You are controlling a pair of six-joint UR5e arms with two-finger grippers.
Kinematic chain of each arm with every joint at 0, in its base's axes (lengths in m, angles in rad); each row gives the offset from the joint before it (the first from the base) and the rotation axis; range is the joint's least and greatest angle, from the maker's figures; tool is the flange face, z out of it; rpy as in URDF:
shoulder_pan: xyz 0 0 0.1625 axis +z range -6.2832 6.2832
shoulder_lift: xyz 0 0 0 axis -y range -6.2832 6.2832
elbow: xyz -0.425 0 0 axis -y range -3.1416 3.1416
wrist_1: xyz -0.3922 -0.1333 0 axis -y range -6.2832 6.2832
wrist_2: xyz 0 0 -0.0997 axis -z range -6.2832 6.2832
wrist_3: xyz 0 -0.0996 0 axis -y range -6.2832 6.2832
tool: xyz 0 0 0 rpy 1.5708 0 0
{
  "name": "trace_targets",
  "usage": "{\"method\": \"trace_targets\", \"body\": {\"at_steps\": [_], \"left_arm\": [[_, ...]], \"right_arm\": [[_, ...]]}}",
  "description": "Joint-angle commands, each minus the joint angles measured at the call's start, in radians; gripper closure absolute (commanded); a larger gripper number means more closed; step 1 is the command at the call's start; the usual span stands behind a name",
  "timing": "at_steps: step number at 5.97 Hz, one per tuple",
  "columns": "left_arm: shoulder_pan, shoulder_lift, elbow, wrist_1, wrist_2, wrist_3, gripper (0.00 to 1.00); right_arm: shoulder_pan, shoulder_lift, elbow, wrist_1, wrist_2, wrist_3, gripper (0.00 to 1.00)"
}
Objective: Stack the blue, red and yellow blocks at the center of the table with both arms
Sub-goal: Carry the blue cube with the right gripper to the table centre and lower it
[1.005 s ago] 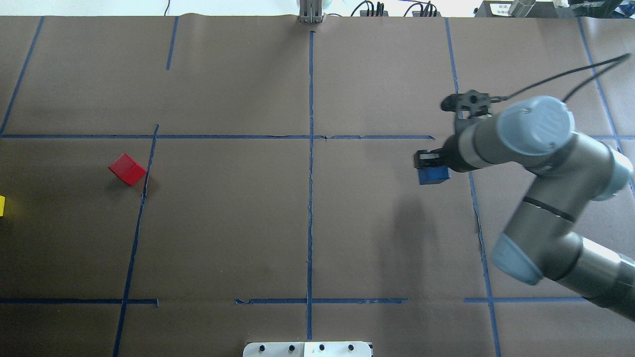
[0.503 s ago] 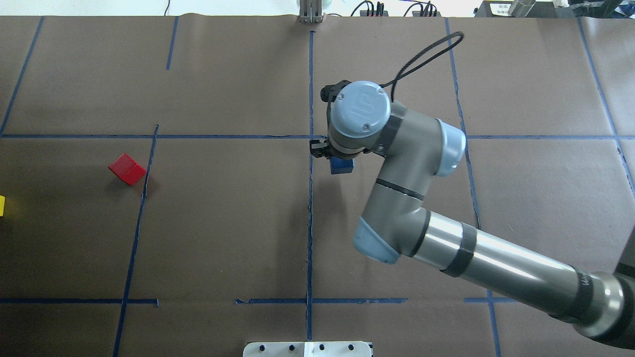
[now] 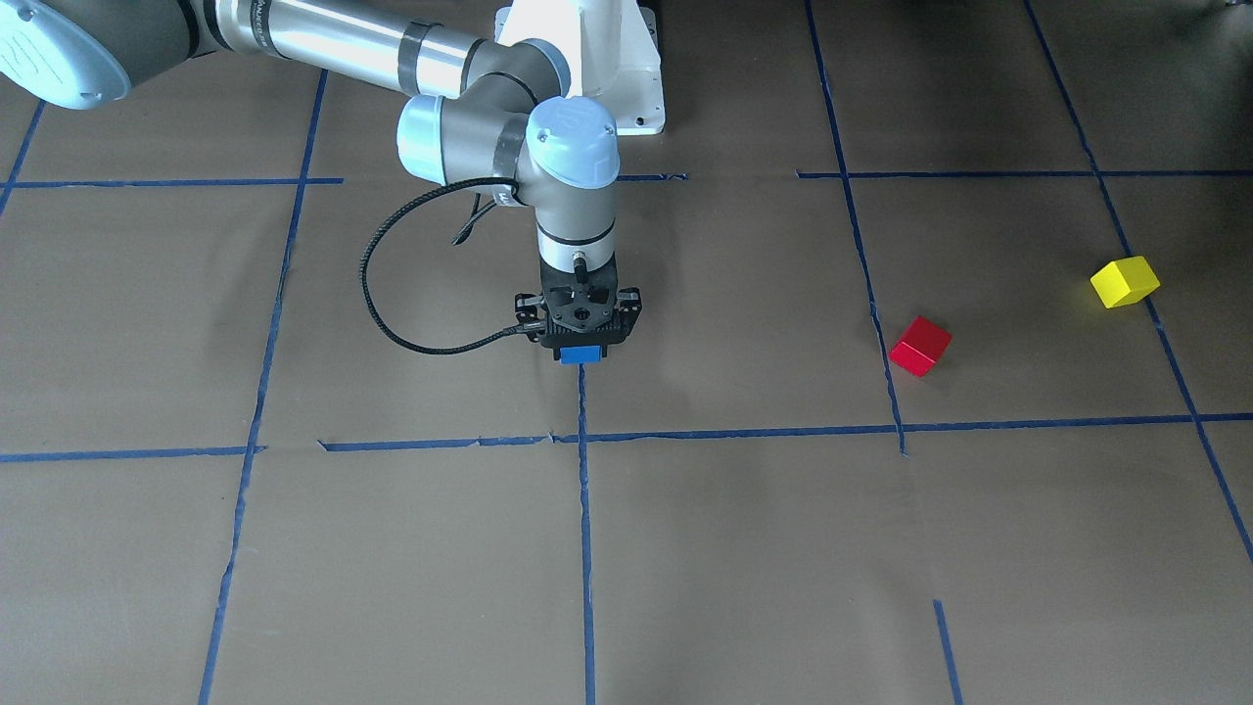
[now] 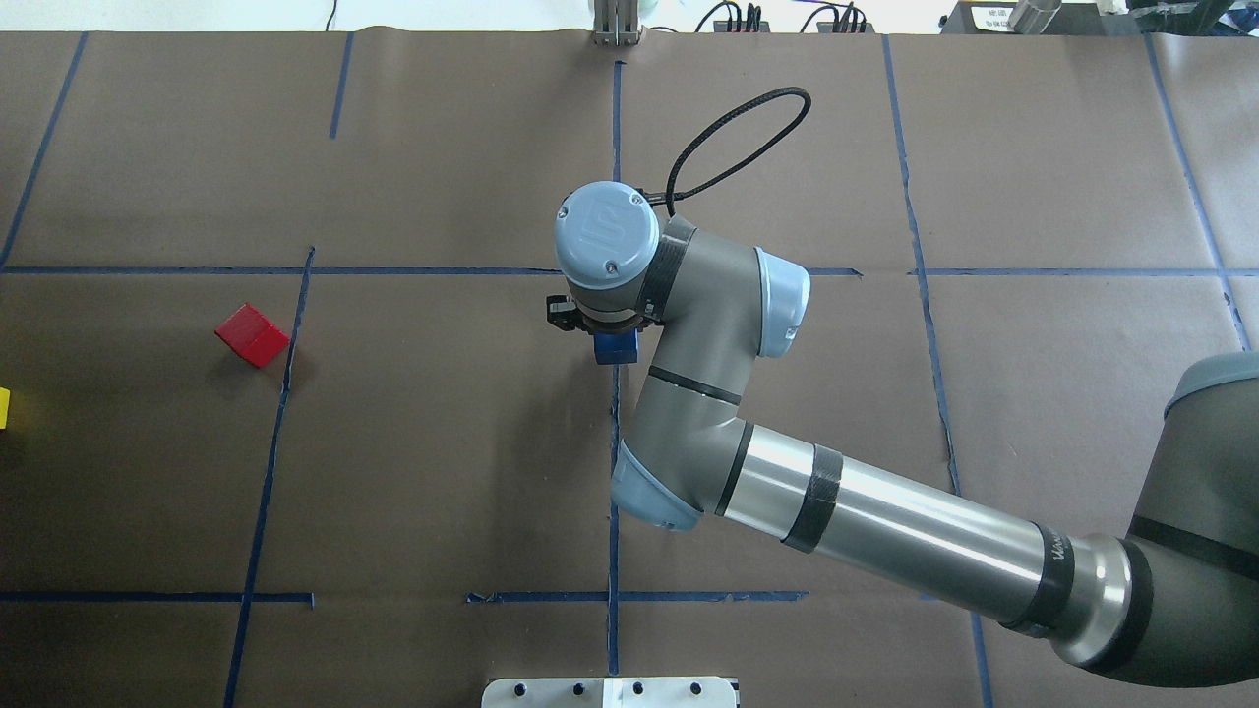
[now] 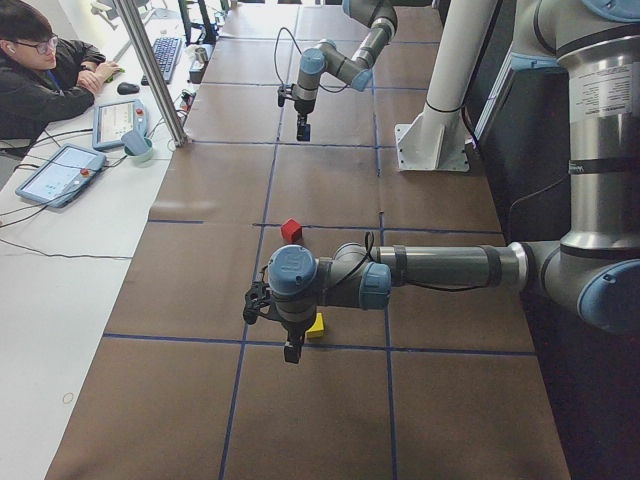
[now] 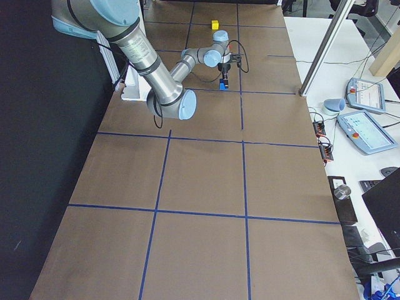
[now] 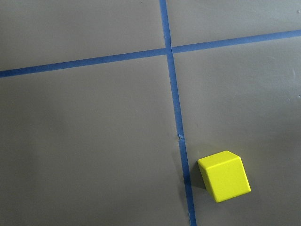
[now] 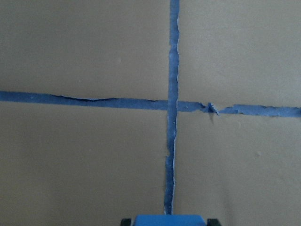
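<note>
My right gripper (image 3: 582, 341) is shut on the blue block (image 3: 582, 353) and holds it low over the centre tape line, just on the robot's side of the tape cross; the block also shows in the overhead view (image 4: 617, 348) and at the bottom of the right wrist view (image 8: 169, 220). The red block (image 4: 253, 335) and the yellow block (image 4: 3, 408) lie on the table's left side. My left gripper (image 5: 291, 350) hangs above the yellow block (image 7: 224, 175); I cannot tell if it is open or shut.
Blue tape lines divide the brown paper table (image 4: 443, 442) into a grid. The robot's white base (image 3: 587, 59) stands at the table's near edge. An operator (image 5: 40, 70), tablets and a metal post (image 5: 150, 70) are on the far side.
My right arm has swept from the table's right side to the centre, carrying the blue block. The red and yellow blocks have not moved.
</note>
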State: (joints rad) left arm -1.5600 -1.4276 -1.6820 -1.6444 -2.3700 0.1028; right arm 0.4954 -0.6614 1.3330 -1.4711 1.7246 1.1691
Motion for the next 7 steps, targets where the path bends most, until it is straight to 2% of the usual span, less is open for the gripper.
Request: {"method": "trace_targets", "body": {"at_steps": [1, 2, 3, 4, 6, 7], "left_arm": [[0.000, 0.001, 0.001, 0.000, 0.000, 0.000, 0.00], [0.000, 0.000, 0.001, 0.000, 0.000, 0.000, 0.00], [0.000, 0.001, 0.001, 0.000, 0.000, 0.000, 0.00], [0.000, 0.001, 0.001, 0.000, 0.000, 0.000, 0.00], [0.000, 0.001, 0.001, 0.000, 0.000, 0.000, 0.00], [0.000, 0.001, 0.001, 0.000, 0.000, 0.000, 0.00]], "right_arm": [[-0.020, 0.005, -0.052, 0.076, -0.013, 0.056, 0.79], [-0.021, 0.005, -0.052, 0.075, -0.014, 0.060, 0.64], [-0.047, 0.002, -0.055, 0.075, -0.078, 0.055, 0.19], [-0.051, 0.003, -0.054, 0.074, -0.097, 0.047, 0.03], [-0.037, 0.003, -0.014, 0.029, -0.091, 0.000, 0.01], [0.009, 0.003, 0.061, -0.059, -0.044, -0.035, 0.01]]}}
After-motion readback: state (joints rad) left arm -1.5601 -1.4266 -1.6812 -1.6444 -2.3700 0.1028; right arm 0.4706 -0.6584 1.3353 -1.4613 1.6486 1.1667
